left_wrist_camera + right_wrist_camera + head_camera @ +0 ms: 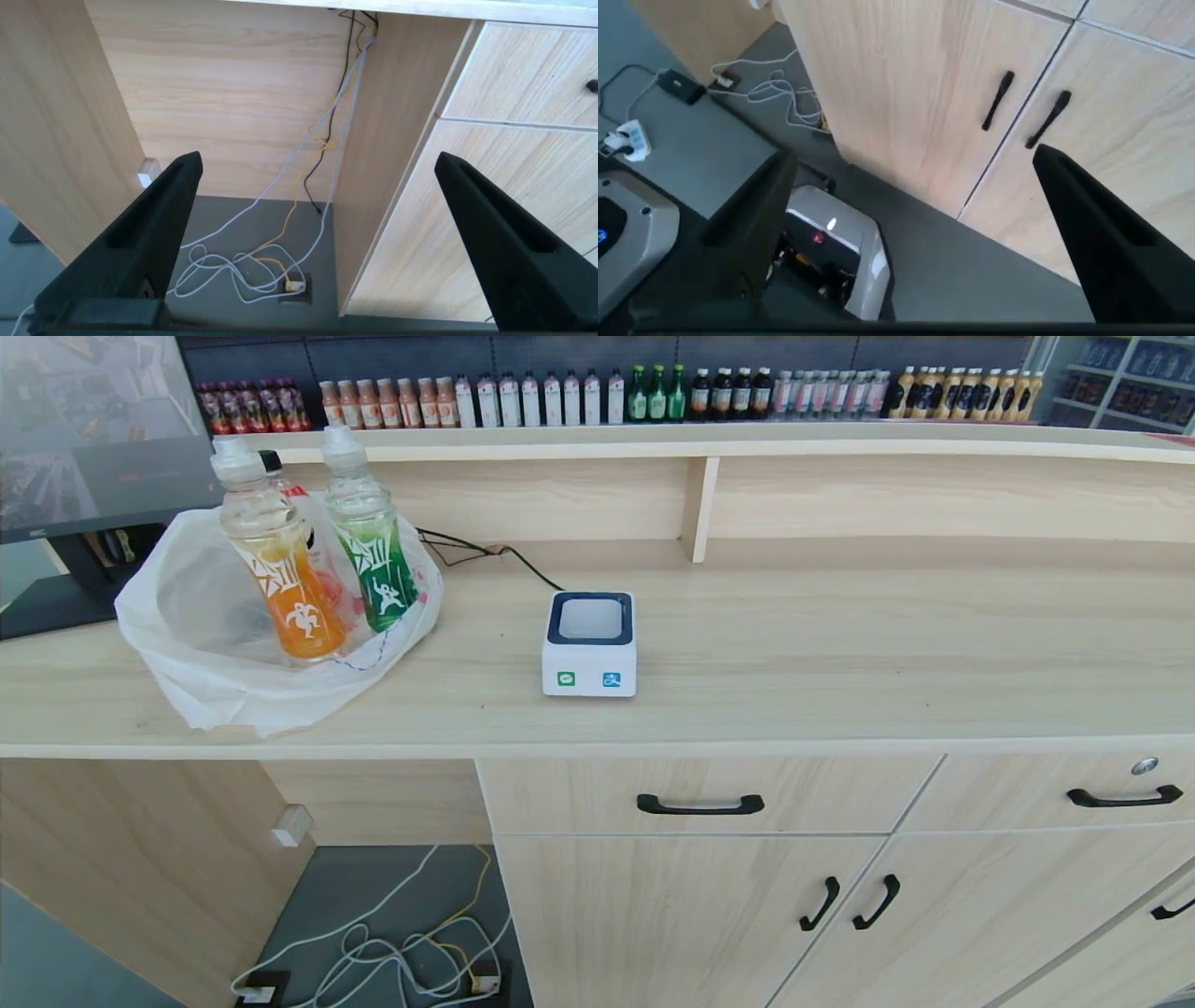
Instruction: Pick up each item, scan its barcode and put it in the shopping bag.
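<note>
The counter (840, 653) is that pale wood-grain stuff, matt and smooth. The drawer handles (700, 805) are matt black, metal or plastic, honestly can't tell. The shopping bag (187, 681) is thin white plastic, semi see-through and crinkly. The orange bottle (280, 560) and green bottle (373, 541) are clear glossy plastic with shiny printed wraps. The scanner (589, 644) is smooth white plastic with a frosted top window. The left tool (318, 163) and right tool (913, 159) look matt black.

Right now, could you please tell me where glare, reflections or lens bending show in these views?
Head view: the monitor mirrors the shop, the scanner window is washed pale, the counter edge bows. Left wrist view: even light around the cables. Right wrist view: even light on the cabinet doors, no glare.
</note>
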Available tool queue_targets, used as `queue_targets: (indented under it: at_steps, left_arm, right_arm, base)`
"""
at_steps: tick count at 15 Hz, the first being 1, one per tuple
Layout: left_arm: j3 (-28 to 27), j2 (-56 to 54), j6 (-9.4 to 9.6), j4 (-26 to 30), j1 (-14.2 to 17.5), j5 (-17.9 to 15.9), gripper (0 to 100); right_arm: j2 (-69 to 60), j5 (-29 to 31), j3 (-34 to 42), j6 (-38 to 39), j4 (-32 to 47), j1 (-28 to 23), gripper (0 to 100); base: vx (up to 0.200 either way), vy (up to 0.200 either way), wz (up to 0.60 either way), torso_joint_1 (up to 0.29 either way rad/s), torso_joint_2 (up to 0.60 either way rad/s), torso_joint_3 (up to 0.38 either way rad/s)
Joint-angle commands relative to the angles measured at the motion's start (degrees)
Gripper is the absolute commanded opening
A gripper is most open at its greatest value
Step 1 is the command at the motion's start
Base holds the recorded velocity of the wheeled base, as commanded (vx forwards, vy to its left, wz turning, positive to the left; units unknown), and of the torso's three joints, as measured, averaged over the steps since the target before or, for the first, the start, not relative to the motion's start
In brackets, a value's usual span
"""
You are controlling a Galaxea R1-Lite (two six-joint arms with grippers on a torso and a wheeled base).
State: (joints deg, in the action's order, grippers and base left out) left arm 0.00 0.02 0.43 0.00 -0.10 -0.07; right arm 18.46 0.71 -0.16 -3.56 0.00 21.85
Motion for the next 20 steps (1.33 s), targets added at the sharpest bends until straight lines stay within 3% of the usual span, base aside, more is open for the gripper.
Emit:
queue_targets:
  at_steps: [1, 8, 20]
  left_arm:
    - [0.0, -0.02, 0.01, 0.0, 0.01, -0.01, 100]
    - [0.0, -0.02, 0.01, 0.0, 0.01, 0.07, 100]
    - [0.0, -0.02, 0.01, 0.0, 0.01, -0.01, 100]
  right_arm:
    - [2.29, 0.0, -0.02, 0.48, 0.09, -14.2, 100]
    - [-18.46, 0.17, 0.07, 3.74, -0.09, -21.85, 100]
    - [-18.37, 0.08, -0.02, 0.48, 0.0, -21.76, 100]
  base:
    - [0.0, 0.0, 0.0, 0.0, 0.0, 0.0]
    - [0.0, 0.0, 0.0, 0.0, 0.0, 0.0]
    - [0.0, 0.0, 0.0, 0.0, 0.0, 0.0]
